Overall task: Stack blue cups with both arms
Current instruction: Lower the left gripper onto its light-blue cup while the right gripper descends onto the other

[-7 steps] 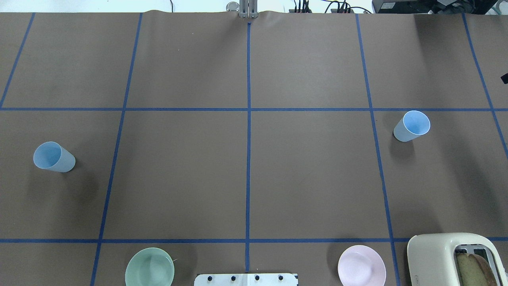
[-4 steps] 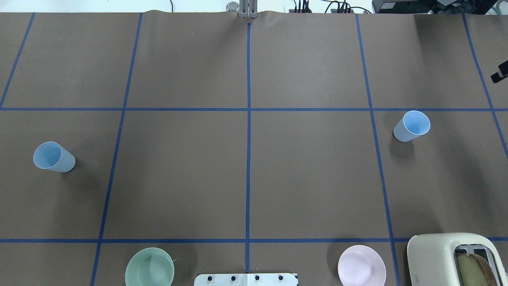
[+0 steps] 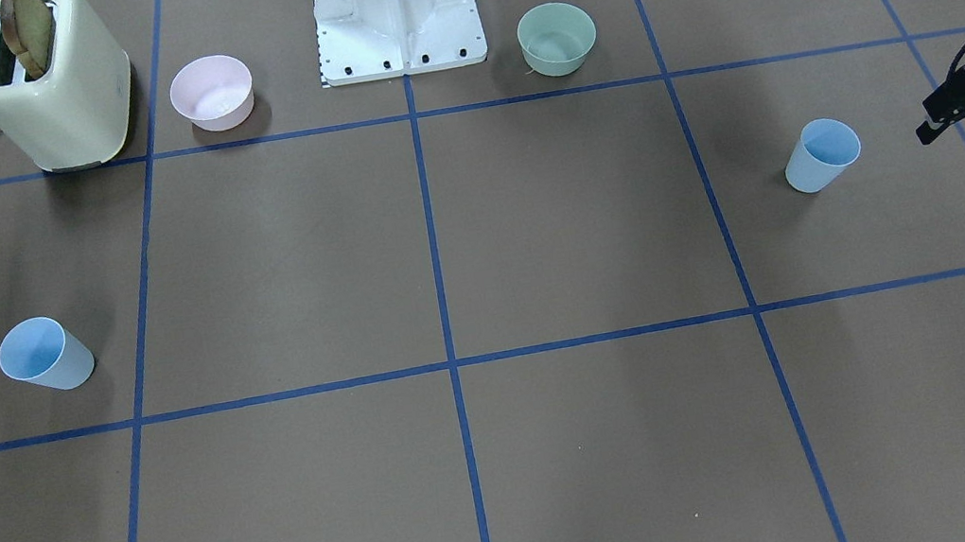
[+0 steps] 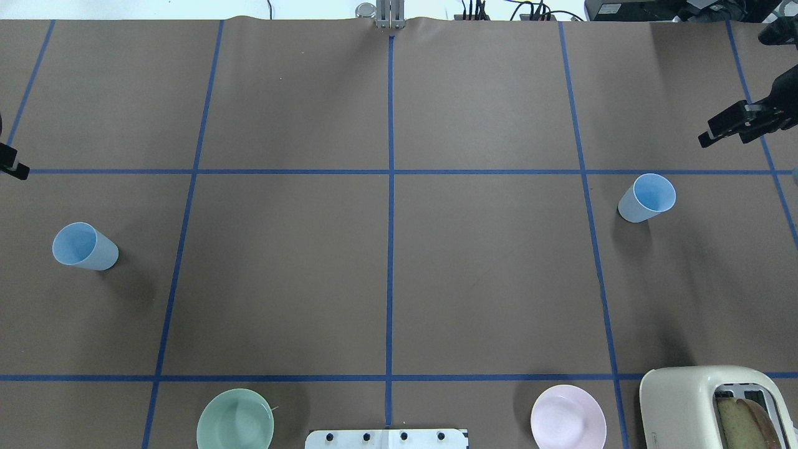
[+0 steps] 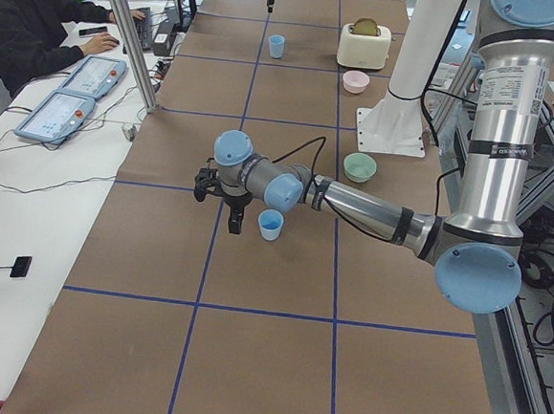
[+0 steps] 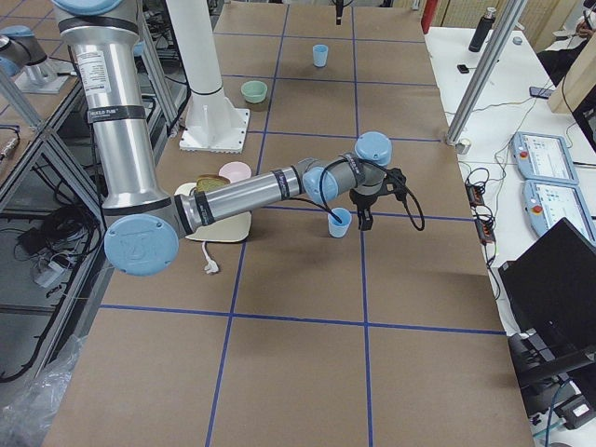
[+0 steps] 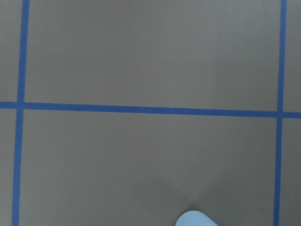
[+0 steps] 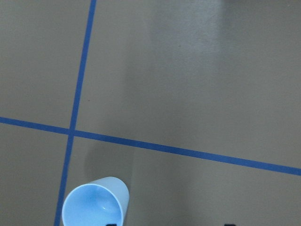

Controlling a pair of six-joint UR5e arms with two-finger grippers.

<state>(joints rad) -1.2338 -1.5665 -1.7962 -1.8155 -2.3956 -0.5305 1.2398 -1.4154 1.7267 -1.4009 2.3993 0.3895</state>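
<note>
Nearest the base, the mint-green bowl (image 4: 235, 419) sits on the left, with the pink bowl (image 4: 568, 416) and toaster (image 4: 686, 399) on the right. Farther out, both tumblers stand upright and well apart: the left blue cup (image 4: 84, 246) and the right blue cup (image 4: 648, 197). Just beyond them hang my left gripper (image 3: 959, 133) and right gripper (image 4: 723, 138), both spread wide and empty. My worry is that a finger descending onto a rim would topple such a light cup.
</note>
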